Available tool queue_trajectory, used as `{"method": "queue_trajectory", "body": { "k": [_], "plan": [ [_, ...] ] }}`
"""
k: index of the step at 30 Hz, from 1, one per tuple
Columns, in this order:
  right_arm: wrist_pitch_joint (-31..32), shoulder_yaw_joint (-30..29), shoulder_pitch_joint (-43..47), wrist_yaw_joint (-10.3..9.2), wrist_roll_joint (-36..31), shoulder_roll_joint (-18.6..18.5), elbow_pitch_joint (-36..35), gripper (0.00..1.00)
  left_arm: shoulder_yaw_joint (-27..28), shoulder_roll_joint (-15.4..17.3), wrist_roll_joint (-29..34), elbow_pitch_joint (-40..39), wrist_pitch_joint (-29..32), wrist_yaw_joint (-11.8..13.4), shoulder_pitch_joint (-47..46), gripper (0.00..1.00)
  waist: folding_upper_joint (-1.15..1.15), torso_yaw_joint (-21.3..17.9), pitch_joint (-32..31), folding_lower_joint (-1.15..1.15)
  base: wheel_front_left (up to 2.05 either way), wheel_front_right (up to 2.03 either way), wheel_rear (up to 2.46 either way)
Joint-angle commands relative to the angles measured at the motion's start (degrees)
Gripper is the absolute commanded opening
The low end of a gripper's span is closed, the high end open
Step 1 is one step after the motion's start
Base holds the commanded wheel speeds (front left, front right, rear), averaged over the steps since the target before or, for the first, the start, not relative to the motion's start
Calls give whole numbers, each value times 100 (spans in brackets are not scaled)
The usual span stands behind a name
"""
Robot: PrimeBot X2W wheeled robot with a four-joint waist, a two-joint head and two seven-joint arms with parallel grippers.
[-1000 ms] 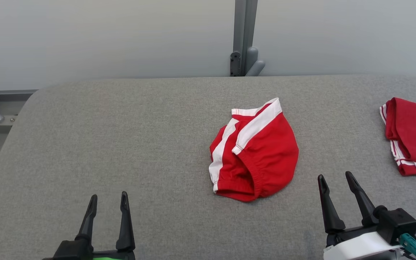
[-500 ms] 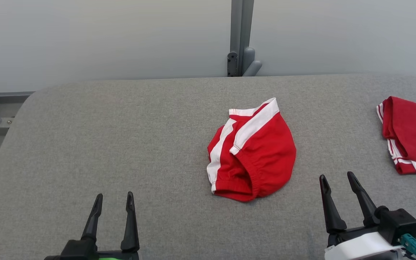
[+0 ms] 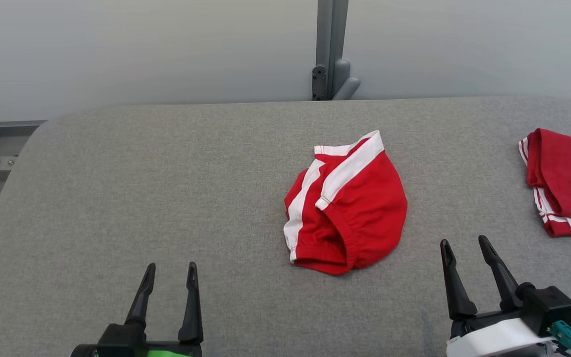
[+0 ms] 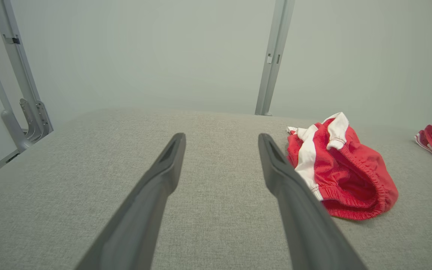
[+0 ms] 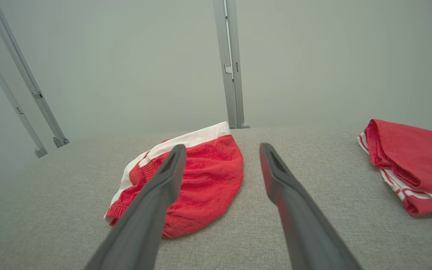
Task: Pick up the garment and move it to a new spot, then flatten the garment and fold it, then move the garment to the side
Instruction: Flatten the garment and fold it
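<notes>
Over the table (image 3: 166,173), left gripper (image 3: 172,265) and right gripper (image 3: 464,239) wide open, empty

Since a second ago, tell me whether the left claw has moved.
Yes. In the head view the left claw has slid rightward, closing part of its gap to the crumpled red shorts, which barely shifted.

A second red garment (image 3: 565,183) at the surface's (image 3: 166,163) right edge is cut off by the head view's border. In the right wrist view, one finger (image 5: 156,195) of the right end effector (image 5: 221,145) covers part of the crumpled garment (image 5: 208,176).
</notes>
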Motion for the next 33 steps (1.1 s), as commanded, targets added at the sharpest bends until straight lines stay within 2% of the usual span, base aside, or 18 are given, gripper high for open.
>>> {"method": "queue_trajectory", "body": {
  "k": [1, 8, 20, 25, 33],
  "plan": [
    [-20, -4, -14, -6, -14, -8, -7, 100, -40, -1, -43, 50, -12, -37, -139, 100, 0, -9, 33, 0, 0, 0, 0],
    [-20, 90, -148, -6, -22, -78, 2, 100, -575, 1, -189, 574, -13, -280, -737, 100, 0, -114, 247, 0, 0, 0, 0],
    [-20, 220, -633, -6, -24, -206, -24, 100, -1923, 8, -716, 1875, -12, -708, -2635, 100, 0, -516, 1005, 0, 0, 0, 0],
    [-20, 236, -743, -6, -14, -210, -19, 100, -2487, 9, -1098, 2507, -4, -649, -3190, 100, 0, -692, 1190, 0, 0, 0, 0],
    [-20, 294, -845, -6, 0, -171, 1, 100, -2939, 10, -1441, 3367, 0, -252, -3883, 100, 0, -855, 1379, 0, 0, 0, 0]
  ]
}}
